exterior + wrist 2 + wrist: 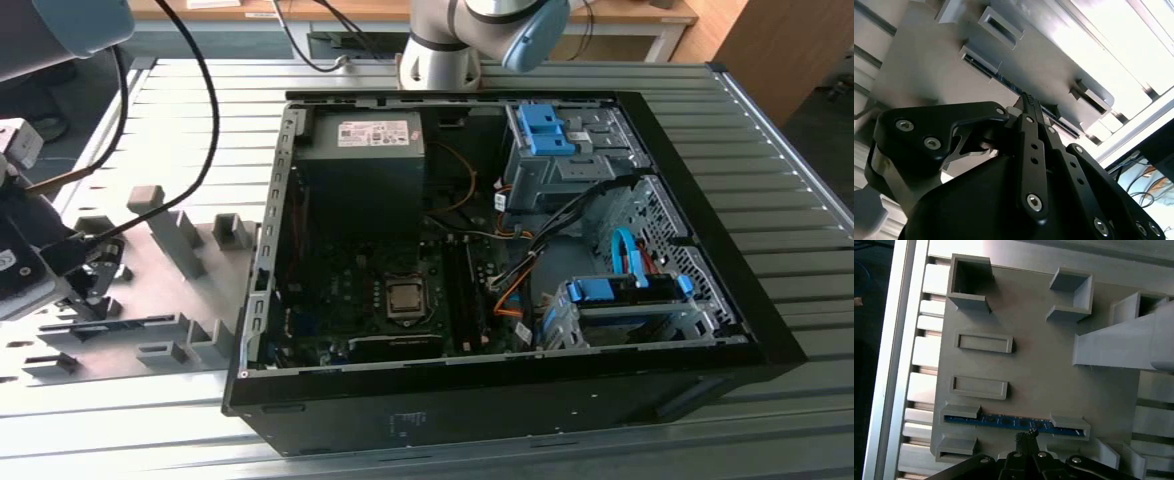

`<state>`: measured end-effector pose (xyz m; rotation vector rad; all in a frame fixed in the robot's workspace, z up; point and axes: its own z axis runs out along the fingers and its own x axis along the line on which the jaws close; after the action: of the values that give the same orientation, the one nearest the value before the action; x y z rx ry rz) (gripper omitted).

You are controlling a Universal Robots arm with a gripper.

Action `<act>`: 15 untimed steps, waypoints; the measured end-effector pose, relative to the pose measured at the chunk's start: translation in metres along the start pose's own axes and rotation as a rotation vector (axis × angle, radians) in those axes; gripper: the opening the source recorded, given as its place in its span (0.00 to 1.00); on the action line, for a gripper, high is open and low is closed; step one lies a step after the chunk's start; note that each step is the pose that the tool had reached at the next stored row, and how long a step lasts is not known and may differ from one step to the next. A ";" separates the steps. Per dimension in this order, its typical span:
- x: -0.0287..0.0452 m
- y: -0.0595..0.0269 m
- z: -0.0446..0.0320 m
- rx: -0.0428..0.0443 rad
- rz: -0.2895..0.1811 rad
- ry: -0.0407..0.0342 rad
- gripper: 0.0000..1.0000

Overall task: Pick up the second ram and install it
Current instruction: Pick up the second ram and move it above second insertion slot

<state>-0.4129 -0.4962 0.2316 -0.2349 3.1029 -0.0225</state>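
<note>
Second ram partly under fixture blocks

No text, number or sign can be read in the views. In the exterior view a pale label stands on the power supply inside the computer case, and a fainter patch of print stands on the case's near outer wall; the characters of both are too small to make out. In the first wrist view the blue edge of the second ram carries small pale marks that cannot be resolved into characters
</note>
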 end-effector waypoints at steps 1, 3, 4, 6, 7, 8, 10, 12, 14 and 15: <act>0.0000 0.0000 0.0000 -0.0004 -0.016 -0.0003 0.10; 0.0000 0.0000 0.0000 -0.0012 -0.043 -0.0007 0.10; 0.0000 0.0000 0.0000 -0.0017 -0.058 -0.0010 0.10; 0.0000 0.0000 0.0000 -0.0025 -0.088 -0.0014 0.10; 0.0000 0.0000 0.0001 -0.0029 -0.102 -0.0017 0.10; 0.0000 0.0000 0.0001 -0.0033 -0.115 -0.0019 0.10; 0.0000 0.0000 0.0001 -0.0038 -0.134 -0.0021 0.10; 0.0000 0.0000 0.0002 -0.0047 -0.165 -0.0027 0.10; 0.0000 0.0000 0.0002 -0.0053 -0.186 -0.0031 0.10; 0.0000 0.0000 0.0002 -0.0056 -0.197 -0.0033 0.10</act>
<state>-0.4129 -0.4962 0.2314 -0.5381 3.0636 -0.0179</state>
